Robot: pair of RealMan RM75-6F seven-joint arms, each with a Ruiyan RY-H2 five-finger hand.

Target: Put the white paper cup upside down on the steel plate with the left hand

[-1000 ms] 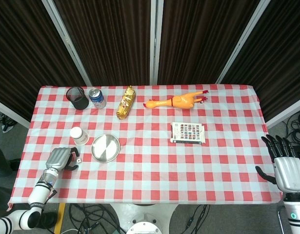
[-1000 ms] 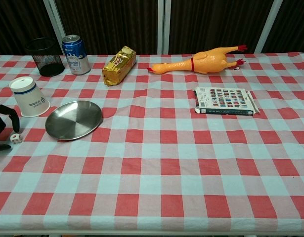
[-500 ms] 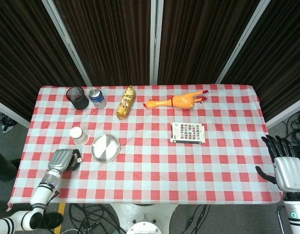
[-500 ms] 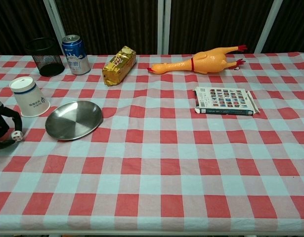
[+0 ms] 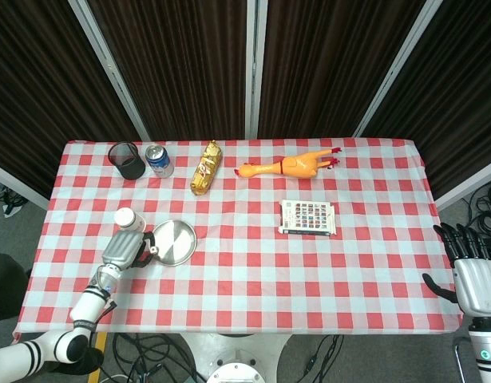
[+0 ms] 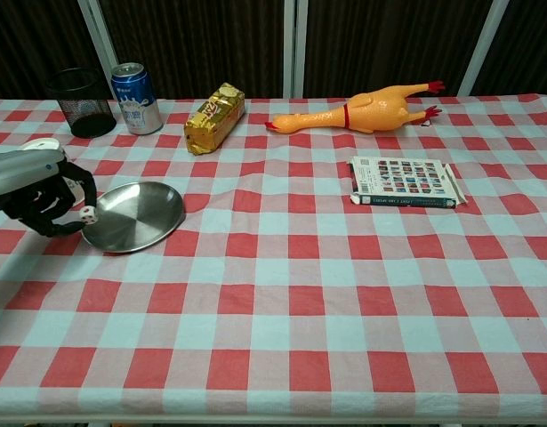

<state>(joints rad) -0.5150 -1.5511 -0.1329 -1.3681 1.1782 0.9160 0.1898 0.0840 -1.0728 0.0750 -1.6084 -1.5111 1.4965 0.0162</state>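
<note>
The white paper cup [image 5: 126, 217] stands left of the steel plate [image 5: 177, 241]. In the chest view only the cup's top [image 6: 40, 142] shows behind my left hand [image 6: 37, 189]. That hand [image 5: 125, 249] hovers just in front of the cup, at the plate's [image 6: 140, 213] left rim, with its fingers bent and apart. It does not grip the cup. A small white cube [image 6: 88, 214] shows at its fingertips. My right hand [image 5: 475, 279] hangs off the table's right edge with its fingers spread, holding nothing.
At the back stand a black mesh cup [image 6: 80, 102], a blue can [image 6: 136, 98] and a gold snack packet [image 6: 214, 117]. A rubber chicken [image 6: 366, 110] and a book [image 6: 402, 181] lie to the right.
My left hand has moved forward and to the right, from the table's near-left edge to the cup and the plate's rim, now covering most of the cup in the chest view. The right hand stayed put.
</note>
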